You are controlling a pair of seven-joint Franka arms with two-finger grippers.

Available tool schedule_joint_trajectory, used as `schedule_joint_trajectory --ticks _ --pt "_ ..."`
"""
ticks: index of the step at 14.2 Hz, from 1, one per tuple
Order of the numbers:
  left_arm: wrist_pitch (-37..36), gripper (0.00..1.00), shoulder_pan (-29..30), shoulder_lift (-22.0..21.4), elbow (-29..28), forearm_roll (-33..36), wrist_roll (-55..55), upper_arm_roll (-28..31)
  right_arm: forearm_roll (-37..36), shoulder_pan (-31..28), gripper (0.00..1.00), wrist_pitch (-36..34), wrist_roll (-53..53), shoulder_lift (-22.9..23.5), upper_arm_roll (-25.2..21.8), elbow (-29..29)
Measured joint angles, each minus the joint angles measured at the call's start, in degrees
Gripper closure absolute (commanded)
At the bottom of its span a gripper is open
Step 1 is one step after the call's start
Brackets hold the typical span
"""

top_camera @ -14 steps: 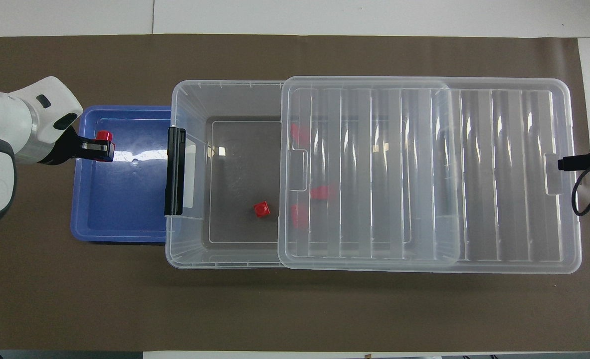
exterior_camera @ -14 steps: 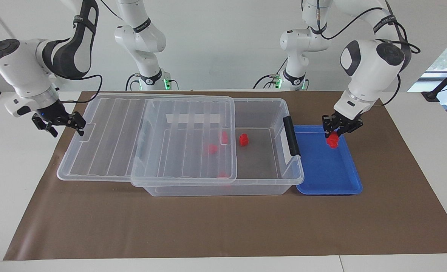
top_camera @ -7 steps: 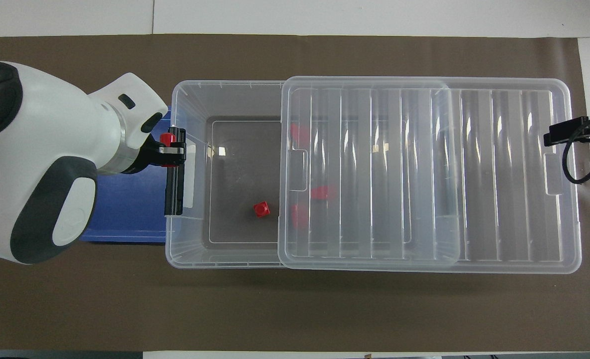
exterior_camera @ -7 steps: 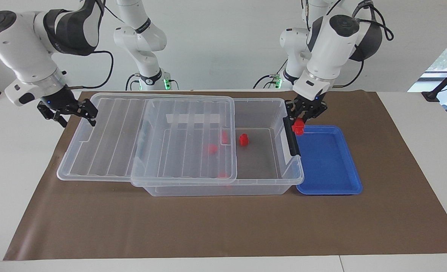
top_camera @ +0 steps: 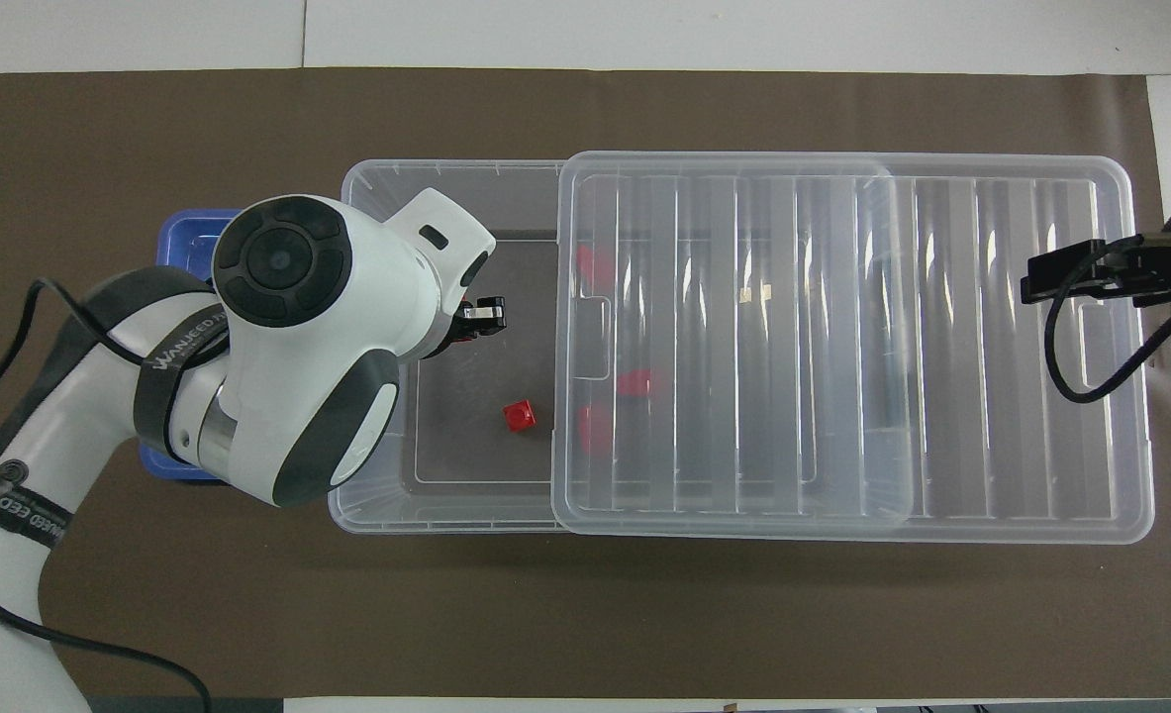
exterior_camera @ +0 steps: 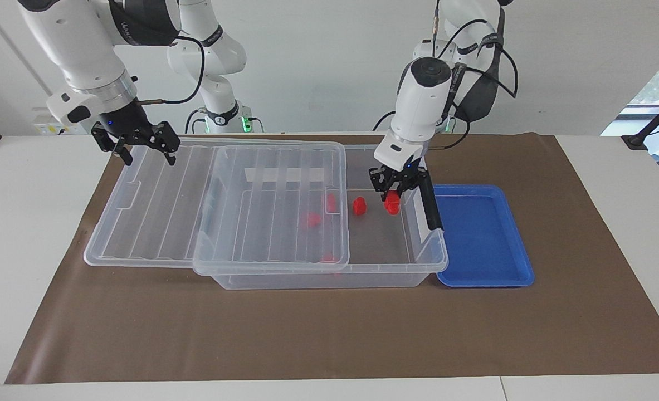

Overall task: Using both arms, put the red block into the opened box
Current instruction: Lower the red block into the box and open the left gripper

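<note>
Gripping a small bright red plastic block (exterior_camera: 391, 203) (hidden overhead by its arm), left gripper (exterior_camera: 394, 192) hangs over the clear plastic box (exterior_camera: 418, 267); right gripper (exterior_camera: 145, 150) gapes, holding nothing, over the ribbed lid (exterior_camera: 162, 211).

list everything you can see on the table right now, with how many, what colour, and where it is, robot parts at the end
box: one, clear plastic, middle of the mat, open at the left arm's end.
lid: one, clear ribbed, slid toward the right arm's end, covering part of the box.
black clip handle: one, on the box's end wall beside the tray.
red block: one, held over the box's open part.
loose red blocks: one in the open on the box floor; at least three more seen blurred through the lid.
blue tray: one, shallow, beside the box at the left arm's end.
brown mat: one, under everything.
left gripper: black, shut on the red block.
right gripper: black, open, over the lid's end.
</note>
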Motion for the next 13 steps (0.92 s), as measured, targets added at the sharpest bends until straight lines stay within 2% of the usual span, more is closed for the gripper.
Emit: schedule_joint_trajectory --ticks 4,11,13 --pt "9.7 1.0 -0.6 3.6 -4.2 0.3 -1.3 0.1 0.0 0.0 0.0 0.0 0.0 0.0 -0.4 -0.1" --pt "17.4 1.0 -0.5 10.6 -5.4 0.5 -1.3 1.0 0.0 -0.1 0.0 0.0 0.0 0.0 -0.4 -0.1" --pt "18.5 0.39 -0.2 11.3 -5.4 0.5 -1.3 1.1 0.0 -0.1 0.0 0.0 0.0 0.0 -0.4 -0.2"
